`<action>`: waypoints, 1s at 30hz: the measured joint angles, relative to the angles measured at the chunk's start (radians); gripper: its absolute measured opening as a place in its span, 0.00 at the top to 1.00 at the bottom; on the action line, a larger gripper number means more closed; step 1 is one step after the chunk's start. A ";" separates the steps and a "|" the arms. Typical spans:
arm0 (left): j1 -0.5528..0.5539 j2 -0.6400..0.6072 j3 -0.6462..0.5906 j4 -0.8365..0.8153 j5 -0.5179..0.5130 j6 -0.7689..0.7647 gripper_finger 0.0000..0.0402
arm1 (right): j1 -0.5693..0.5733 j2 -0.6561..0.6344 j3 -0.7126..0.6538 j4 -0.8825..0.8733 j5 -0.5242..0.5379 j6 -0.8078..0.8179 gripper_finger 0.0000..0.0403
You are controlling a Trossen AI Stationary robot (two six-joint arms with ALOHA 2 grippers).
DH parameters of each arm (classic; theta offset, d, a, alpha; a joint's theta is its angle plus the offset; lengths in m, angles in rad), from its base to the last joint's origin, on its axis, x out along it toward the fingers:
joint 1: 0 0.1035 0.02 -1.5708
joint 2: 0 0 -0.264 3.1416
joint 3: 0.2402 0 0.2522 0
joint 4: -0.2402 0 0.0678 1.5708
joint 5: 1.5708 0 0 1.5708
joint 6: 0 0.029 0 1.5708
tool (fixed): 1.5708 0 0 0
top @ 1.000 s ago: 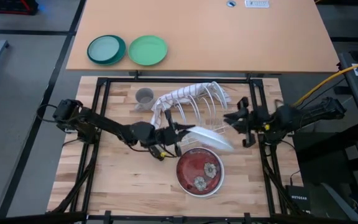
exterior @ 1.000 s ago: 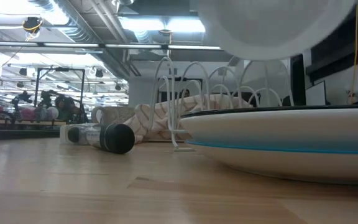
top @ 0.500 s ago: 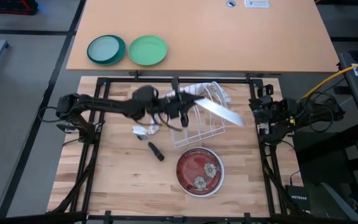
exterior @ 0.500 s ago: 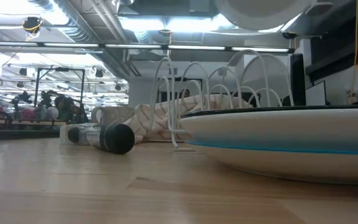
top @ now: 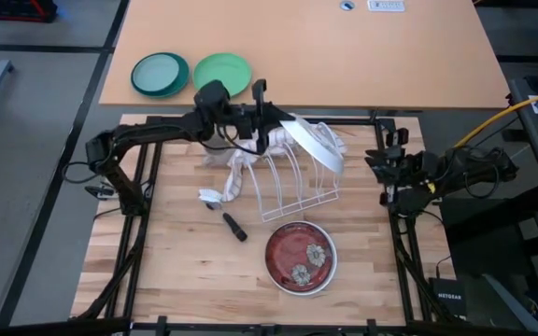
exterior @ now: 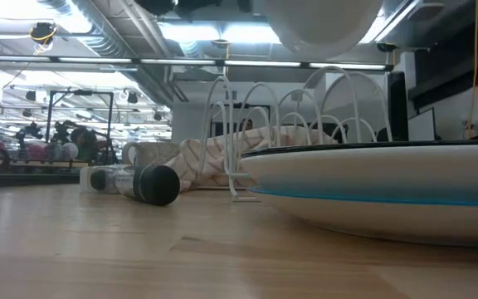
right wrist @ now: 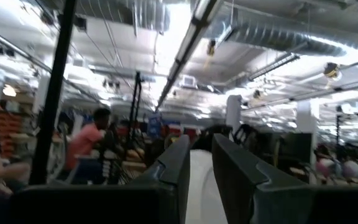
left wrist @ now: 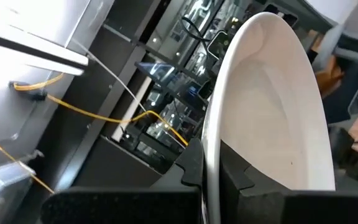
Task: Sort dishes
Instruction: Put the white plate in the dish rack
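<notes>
My left gripper (top: 271,119) is shut on a white plate (top: 314,147) and holds it in the air over the far side of the white wire rack (top: 292,182); in the low view the plate (exterior: 322,25) hangs above the rack's hoops. A red-flowered plate (top: 299,257) lies near the table's front, on a pale rim that shows beneath it. The grey cup (exterior: 143,154) stands behind a striped cloth (top: 241,168). My right gripper (top: 381,168) waits at the right edge, slightly open, with nothing between its fingers. My left gripper pinches the white plate's rim (left wrist: 209,163) between its two fingers (left wrist: 191,165), one on each face. The fingers come about level from the table's left. The plate is lifted clear, tilted well up on its edge, and reaches out beyond the fingers over the rack.
A black pen-like tube (top: 234,227) and a small white scrap (top: 211,196) lie left of the rack. A teal plate (top: 160,73) and a green plate (top: 222,75) sit on the tan table beyond. Bare wood lies at the near left.
My left gripper has carried the white plate up and toward the table's far edge, from beside the flowered plate to above the rack's far side. It has rolled, so the plate has turned to a new angle, still well up on edge. My right gripper has drawn back toward the right edge.
</notes>
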 joint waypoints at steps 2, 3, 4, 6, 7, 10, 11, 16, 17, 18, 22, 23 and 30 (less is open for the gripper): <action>0.019 0.009 0.000 0.012 0.030 0.031 1.00 | 0.000 0.000 0.000 -0.028 0.031 0.000 0.82; 0.028 0.012 0.000 0.017 0.042 0.037 1.00 | 0.000 0.000 0.000 -0.042 0.050 0.000 0.82; 0.036 0.019 0.000 0.020 0.055 0.047 1.00 | 0.000 0.003 0.000 -0.057 0.070 -0.001 0.82; 0.046 0.041 0.000 0.032 0.084 0.057 1.00 | 0.000 0.015 0.000 -0.085 0.124 -0.001 0.82; 0.049 0.055 0.000 0.036 0.095 0.067 1.00 | 0.000 0.021 0.000 -0.103 0.162 -0.001 0.82; 0.058 0.099 0.000 0.043 0.109 0.111 1.00 | 0.000 0.047 0.000 -0.137 0.255 -0.001 0.82; 0.058 0.111 0.001 0.049 0.109 0.119 1.00 | 0.000 0.055 0.000 -0.144 0.282 -0.002 0.82; 0.065 0.160 0.041 0.051 0.125 0.150 1.00 | 0.000 0.097 0.000 -0.152 0.363 -0.022 0.82; 0.069 0.169 0.051 0.046 0.142 0.155 1.00 | 0.000 0.103 0.000 -0.154 0.368 -0.029 0.82; 0.072 0.177 0.059 0.030 0.153 0.155 1.00 | 0.000 0.109 0.000 -0.155 0.377 -0.031 0.82; 0.084 0.218 0.070 -0.033 0.189 0.168 1.00 | 0.000 0.125 0.000 -0.168 0.397 -0.033 0.82; 0.085 0.225 0.070 -0.039 0.188 0.165 1.00 | 0.000 0.125 0.000 -0.177 0.404 -0.033 0.82; 0.098 0.268 0.074 -0.074 0.194 0.191 1.00 | 0.000 0.152 0.000 -0.273 0.524 -0.027 0.82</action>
